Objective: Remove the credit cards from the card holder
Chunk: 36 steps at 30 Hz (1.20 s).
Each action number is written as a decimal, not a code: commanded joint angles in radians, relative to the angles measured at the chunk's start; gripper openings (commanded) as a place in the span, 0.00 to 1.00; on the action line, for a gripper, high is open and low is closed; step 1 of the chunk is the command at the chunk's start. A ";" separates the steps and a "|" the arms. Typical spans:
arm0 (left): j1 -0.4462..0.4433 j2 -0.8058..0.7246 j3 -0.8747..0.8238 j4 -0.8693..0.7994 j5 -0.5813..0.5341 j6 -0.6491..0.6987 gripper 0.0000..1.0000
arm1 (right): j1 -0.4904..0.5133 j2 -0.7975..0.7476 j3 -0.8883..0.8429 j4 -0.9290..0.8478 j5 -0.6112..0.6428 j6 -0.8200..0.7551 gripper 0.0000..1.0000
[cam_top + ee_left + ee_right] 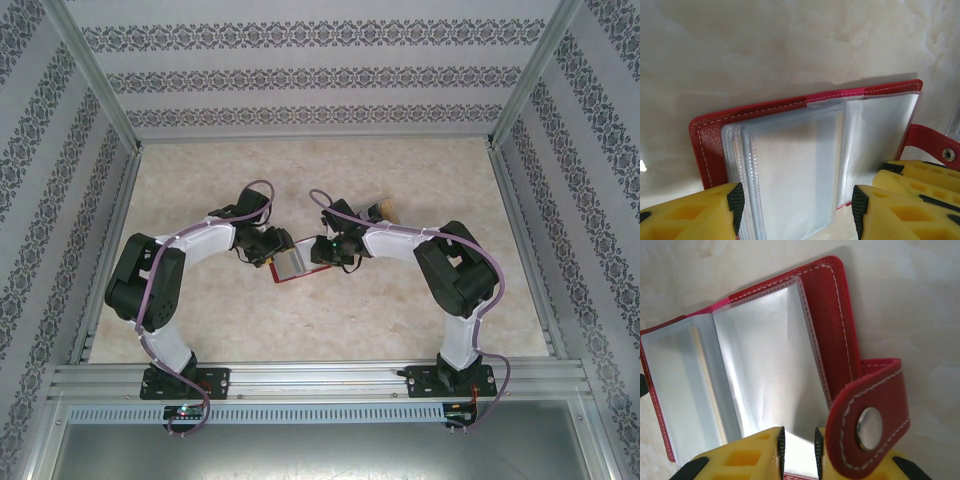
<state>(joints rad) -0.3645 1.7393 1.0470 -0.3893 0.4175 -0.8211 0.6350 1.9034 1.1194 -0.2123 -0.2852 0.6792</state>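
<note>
The red card holder [288, 262] lies open on the table between both grippers, its clear plastic sleeves fanned out. In the left wrist view my left gripper [796, 205] stands open, its pads either side of the sleeve stack [790, 170] over the red cover [705, 145]. My right gripper [798, 452] rests its tips on the holder's [832, 315] other half, jaws a narrow gap apart with the sleeve surface showing between them. The snap tab [875, 405] curls over its right finger. A thin tan card edge [702, 375] shows inside a sleeve.
A tan flat piece, apparently a card [382, 210], lies on the table behind the right arm. The right gripper's yellow fingers [912, 175] crowd the left wrist view's right side. Patterned walls and metal rails [300, 375] ring the beige table [300, 180].
</note>
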 commanded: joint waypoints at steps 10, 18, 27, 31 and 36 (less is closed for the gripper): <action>0.009 0.036 0.019 0.003 0.031 -0.001 0.53 | 0.002 0.051 0.007 -0.028 0.008 0.005 0.27; 0.010 -0.014 0.013 -0.039 -0.021 0.029 0.49 | 0.002 0.051 0.009 -0.040 0.018 0.000 0.27; 0.009 -0.007 0.004 -0.023 -0.020 0.021 0.36 | 0.002 0.053 0.007 -0.040 0.016 0.000 0.27; 0.009 0.006 0.007 -0.027 -0.017 0.018 0.41 | 0.001 0.054 0.006 -0.042 0.017 -0.001 0.27; 0.007 -0.002 0.018 -0.060 -0.048 0.026 0.47 | 0.001 0.056 0.007 -0.042 0.014 -0.001 0.27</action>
<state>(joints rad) -0.3645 1.7393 1.0512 -0.3996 0.4011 -0.8085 0.6350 1.9083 1.1252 -0.2165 -0.2882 0.6788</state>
